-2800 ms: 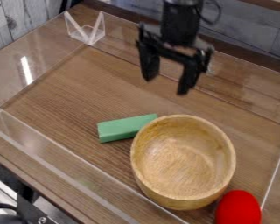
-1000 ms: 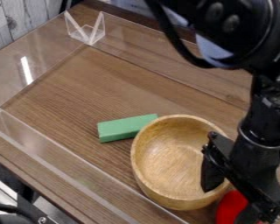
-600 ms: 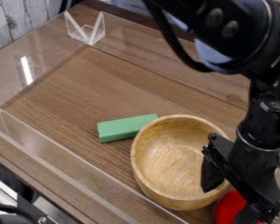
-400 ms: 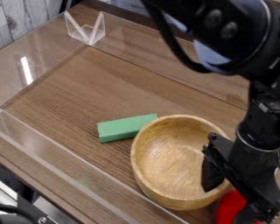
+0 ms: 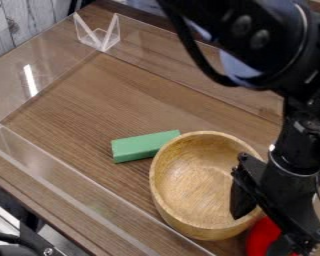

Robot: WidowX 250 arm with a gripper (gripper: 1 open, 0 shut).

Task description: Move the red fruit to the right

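Note:
The red fruit shows only as a small bright red patch at the bottom right, just past the near right rim of the wooden bowl. My gripper has come down right over it. One black finger stands against the bowl's right rim, and the other is at the frame's lower right. The black arm and wrist hide most of the fruit. How tightly the fingers sit on it does not show.
A flat green block lies left of the bowl. Clear acrylic walls fence the wooden tabletop, and a clear stand is at the back left. The arm's bulk fills the upper right.
2.8 s ago the gripper hung open at the back of the table. It has since come down over the red fruit at the bottom right, and has barely moved in the last second.

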